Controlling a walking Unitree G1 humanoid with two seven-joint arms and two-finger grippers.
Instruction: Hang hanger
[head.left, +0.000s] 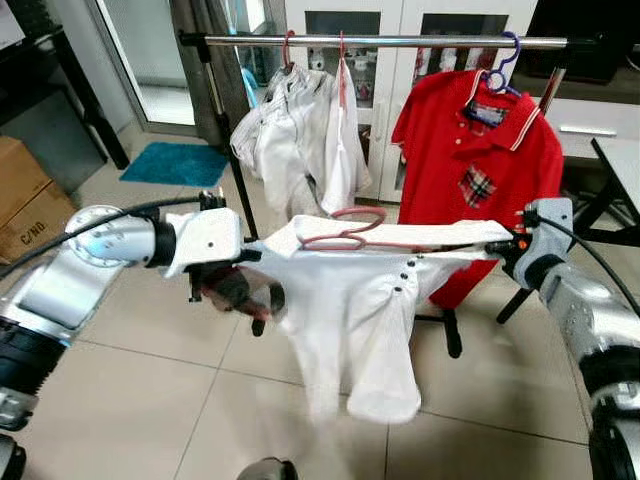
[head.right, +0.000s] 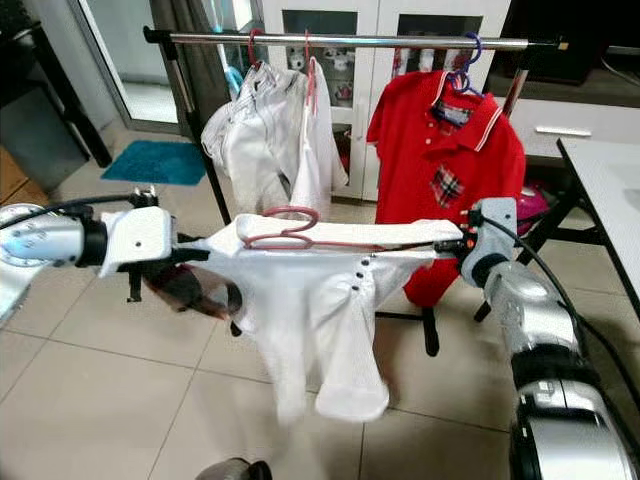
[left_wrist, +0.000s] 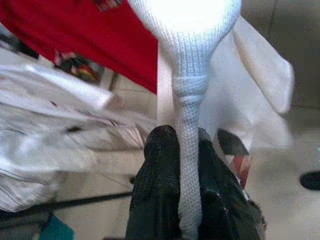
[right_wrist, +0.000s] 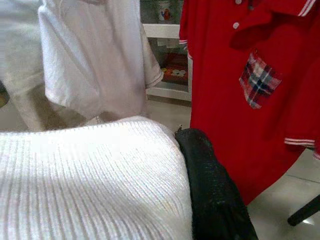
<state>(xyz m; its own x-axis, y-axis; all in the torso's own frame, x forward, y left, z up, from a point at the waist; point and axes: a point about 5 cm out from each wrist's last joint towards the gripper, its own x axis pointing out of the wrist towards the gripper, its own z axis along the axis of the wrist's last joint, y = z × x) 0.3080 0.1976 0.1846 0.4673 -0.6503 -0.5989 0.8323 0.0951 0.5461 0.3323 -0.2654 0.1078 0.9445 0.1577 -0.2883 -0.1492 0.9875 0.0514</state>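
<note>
A white polo shirt (head.left: 350, 310) on a pink hanger (head.left: 350, 228) is stretched level between my two grippers, in front of and below the clothes rail (head.left: 400, 41). The hanger's hook lies tipped over on top of the collar. My left gripper (head.left: 252, 256) is shut on the shirt's left shoulder; in the left wrist view its black fingers (left_wrist: 160, 175) pinch the white knit cloth. My right gripper (head.left: 508, 246) holds the other shoulder end, with one black finger (right_wrist: 210, 185) pressed against the cloth. The shirt's body hangs down towards the floor.
White shirts (head.left: 295, 140) on red hangers hang at the rail's left, a red polo (head.left: 480, 160) on a blue hanger at its right, with a gap between. The rack's black foot (head.left: 450, 335) is below. A cardboard box (head.left: 25, 200) stands left, a table edge (head.left: 620, 160) right.
</note>
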